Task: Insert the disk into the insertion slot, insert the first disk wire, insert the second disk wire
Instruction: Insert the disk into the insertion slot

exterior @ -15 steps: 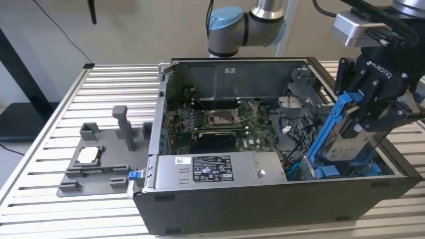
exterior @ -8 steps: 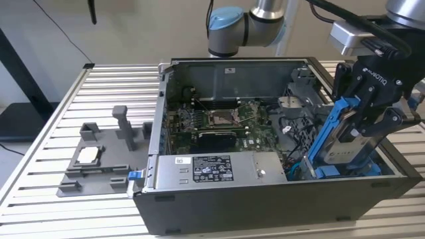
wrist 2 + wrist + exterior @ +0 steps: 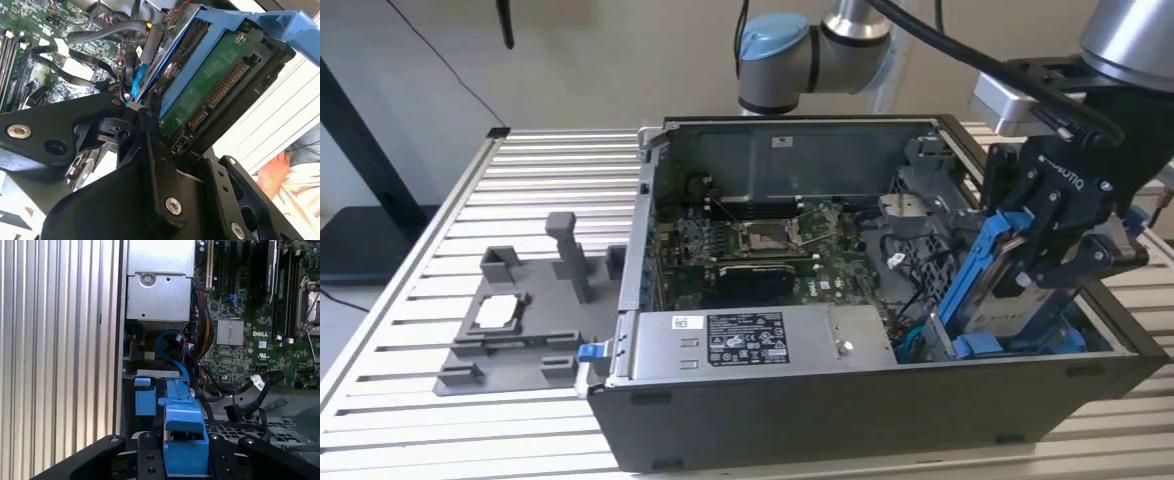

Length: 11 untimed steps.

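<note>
Okay: open computer case (image 3: 854, 420) lies on a slatted metal table (image 3: 440, 210), filling the centre and right of the exterior view's frame. Gripper (image 3: 1030, 268) is at the exterior view's right, mid-height, clamped shut on the disk (image 3: 991, 285). The disk, in its blue carrier, stands nearly on end and leans a little. Its lower end is down inside the case's near right corner, next to a blue bay part (image 3: 983, 346). Its upper end sticks up above the case rim.

In the first wrist view the gripper (image 3: 185, 460) has black fingers (image 3: 148, 452) pressed on either side of the blue carrier of the disk (image 3: 184, 427). A blue cable (image 3: 172, 342) loops just past the carrier.

In the second wrist view the disk (image 3: 212, 82) shows its green circuit-board underside with the connector row (image 3: 226, 84) exposed, and the gripper (image 3: 162, 137) grips it at the edge. Black cables (image 3: 95, 36) lie over the motherboard (image 3: 30, 30) beside it, apart from the connector row. A person's hand (image 3: 272, 175) is at the frame's lower right, off the case.

Motherboard (image 3: 767, 240) sits mid-case. A labelled power supply (image 3: 747, 340) runs along the near wall. A grey fixture tray (image 3: 520, 325) sits on the table at the exterior view's left, well apart from the gripper. The arm's blue-capped joint (image 3: 787, 50) is at top centre.
</note>
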Available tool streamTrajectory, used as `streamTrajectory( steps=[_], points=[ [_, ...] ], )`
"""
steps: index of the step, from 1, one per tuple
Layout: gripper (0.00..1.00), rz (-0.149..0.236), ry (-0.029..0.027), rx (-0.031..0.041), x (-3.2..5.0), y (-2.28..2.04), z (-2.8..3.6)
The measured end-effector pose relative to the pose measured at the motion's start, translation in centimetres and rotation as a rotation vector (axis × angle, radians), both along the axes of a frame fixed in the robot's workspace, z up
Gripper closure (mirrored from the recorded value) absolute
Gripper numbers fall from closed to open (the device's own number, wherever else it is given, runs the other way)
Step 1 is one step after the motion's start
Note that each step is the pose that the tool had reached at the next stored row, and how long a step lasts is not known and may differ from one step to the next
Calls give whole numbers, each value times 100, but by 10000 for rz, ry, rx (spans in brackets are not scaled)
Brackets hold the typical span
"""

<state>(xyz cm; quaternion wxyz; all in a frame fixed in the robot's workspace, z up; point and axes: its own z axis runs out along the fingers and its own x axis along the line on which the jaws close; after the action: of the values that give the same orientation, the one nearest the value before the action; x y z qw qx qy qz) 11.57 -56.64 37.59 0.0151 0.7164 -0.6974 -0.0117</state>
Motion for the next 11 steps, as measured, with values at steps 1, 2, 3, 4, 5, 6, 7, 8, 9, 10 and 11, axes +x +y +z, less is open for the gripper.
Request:
streamTrajectory(
  steps=[1,2,3,4,5,6,7,8,9,10,11],
  points=[
    [67,1,0,1,0,0,-14],
    [67,2,0,0,0,0,-24],
    [67,2,0,-1,0,0,-35],
    [67,3,0,-2,0,0,-45],
    [67,5,0,-1,0,0,-54],
    [67,6,0,-2,0,0,-61],
    [67,6,0,-2,0,0,-62],
    [67,6,0,-2,0,0,-62],
    [67,6,0,-2,0,0,-62],
    [67,6,0,-2,0,0,-63],
    [67,6,0,-1,0,0,-64]
  ],
)
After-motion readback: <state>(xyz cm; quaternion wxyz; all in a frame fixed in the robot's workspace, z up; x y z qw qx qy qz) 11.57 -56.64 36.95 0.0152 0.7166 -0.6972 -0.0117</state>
